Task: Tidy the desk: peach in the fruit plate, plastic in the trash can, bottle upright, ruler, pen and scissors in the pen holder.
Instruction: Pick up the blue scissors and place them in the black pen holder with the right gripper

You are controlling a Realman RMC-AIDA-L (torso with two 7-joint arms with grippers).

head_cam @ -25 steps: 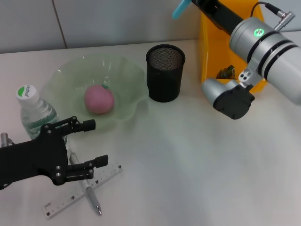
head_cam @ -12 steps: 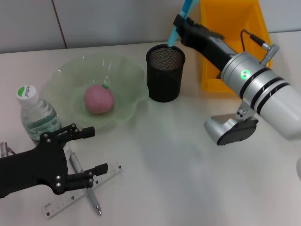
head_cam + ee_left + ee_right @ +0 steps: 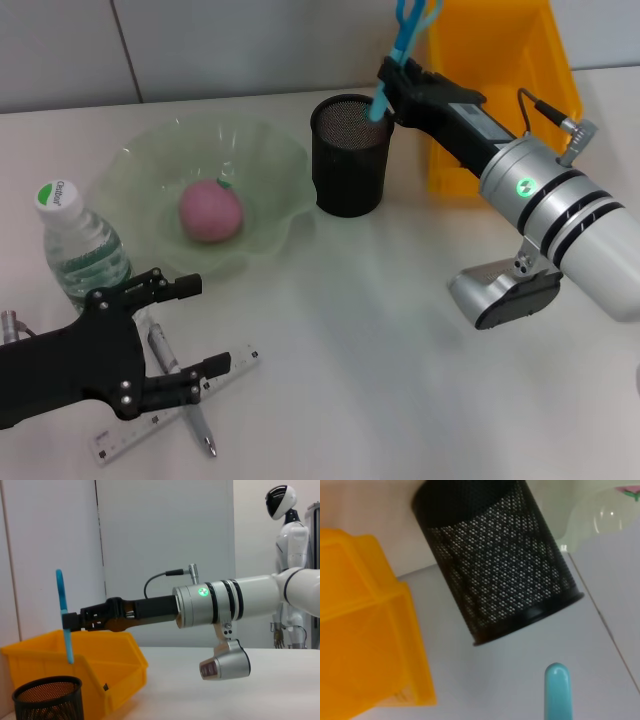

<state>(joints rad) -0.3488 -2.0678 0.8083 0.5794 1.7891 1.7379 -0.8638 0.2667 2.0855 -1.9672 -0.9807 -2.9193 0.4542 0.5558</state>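
My right gripper [image 3: 392, 78] is shut on the blue scissors [image 3: 398, 52], which hang point-down with their loop handles up. Their tip [image 3: 69, 655] sits just above the mouth of the black mesh pen holder [image 3: 349, 165]. The orange-yellow trash can [image 3: 500, 60] stands to the right of it. In the pale green fruit plate [image 3: 140, 165] lies the pink peach [image 3: 210, 212]. The bottle [image 3: 78, 250] stands upright at the near left. My left gripper [image 3: 198, 325] is open low over the white ruler [image 3: 232, 366] and the pen [image 3: 197, 428], which cross each other.
The right forearm [image 3: 540, 195] reaches diagonally across the desk's right side, over the trash can's front edge. The wrist view shows the pen holder's wall [image 3: 500, 565] beside the trash can [image 3: 360, 630]. A white humanoid robot [image 3: 290, 530] stands far behind.
The right arm has swung the scissors from above the trash can to over the pen holder and brought them upright. The left gripper has dropped slightly toward the ruler and pen.
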